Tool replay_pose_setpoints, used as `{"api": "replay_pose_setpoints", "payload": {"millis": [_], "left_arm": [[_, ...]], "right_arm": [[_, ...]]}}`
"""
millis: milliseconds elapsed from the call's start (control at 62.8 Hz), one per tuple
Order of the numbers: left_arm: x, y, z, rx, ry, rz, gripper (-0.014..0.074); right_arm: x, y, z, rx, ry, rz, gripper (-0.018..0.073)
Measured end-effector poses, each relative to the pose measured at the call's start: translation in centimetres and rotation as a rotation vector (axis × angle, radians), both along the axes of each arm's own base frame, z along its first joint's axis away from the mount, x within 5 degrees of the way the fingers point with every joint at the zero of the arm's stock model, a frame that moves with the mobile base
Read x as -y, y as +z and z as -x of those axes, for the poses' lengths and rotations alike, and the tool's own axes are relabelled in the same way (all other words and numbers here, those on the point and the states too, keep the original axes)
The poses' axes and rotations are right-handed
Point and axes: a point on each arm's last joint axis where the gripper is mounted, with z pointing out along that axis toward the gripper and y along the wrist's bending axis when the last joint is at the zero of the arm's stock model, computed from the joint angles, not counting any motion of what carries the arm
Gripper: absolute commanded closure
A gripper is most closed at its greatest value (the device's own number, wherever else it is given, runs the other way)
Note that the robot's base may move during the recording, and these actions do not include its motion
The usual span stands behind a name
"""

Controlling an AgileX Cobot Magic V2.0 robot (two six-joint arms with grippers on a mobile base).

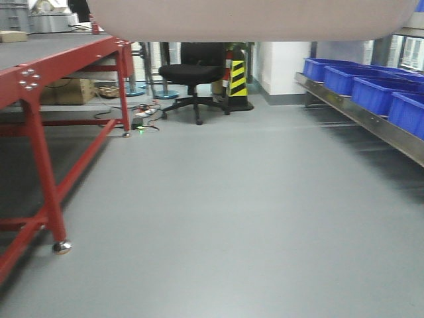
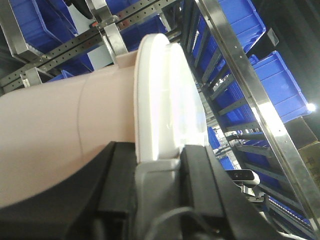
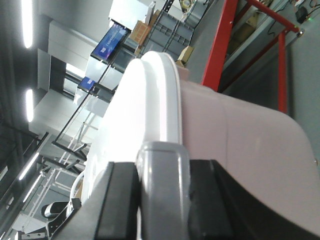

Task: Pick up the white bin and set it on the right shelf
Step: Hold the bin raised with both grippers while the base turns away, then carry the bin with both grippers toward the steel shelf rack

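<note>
- The table (image 1: 40, 73) stands at the left, apart from the load.
- The left gripper (image 2: 157, 170) is clamped on the lid edge of the bin (image 1: 252, 20), with a pad on either side.
- The bin hangs in the air between the arms, across the top of the front view. The carry looks to be in hand.
- The right gripper (image 3: 162, 170) is closed on the opposite lid edge.
- The shelf (image 1: 358, 116) lies to the right, lined with blue bins (image 1: 374, 93). The next move likely calls for turning right, finding a free spot and lifting over the lip.

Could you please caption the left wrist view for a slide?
Left gripper holds white bin by its lid rim, beside racked blue bins.
</note>
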Motion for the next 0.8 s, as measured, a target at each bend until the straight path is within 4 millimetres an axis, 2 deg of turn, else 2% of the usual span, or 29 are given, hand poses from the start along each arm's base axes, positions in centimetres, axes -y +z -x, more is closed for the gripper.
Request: {"api": "replay_pose_setpoints", "payload": {"millis": [796], "left_arm": [[0.01,0.0,0.02,0.0,-0.002,0.0,0.0723]], "right_arm": [[0.0,0.06,0.06,0.002,-0.003,0.001,0.0491]]}}
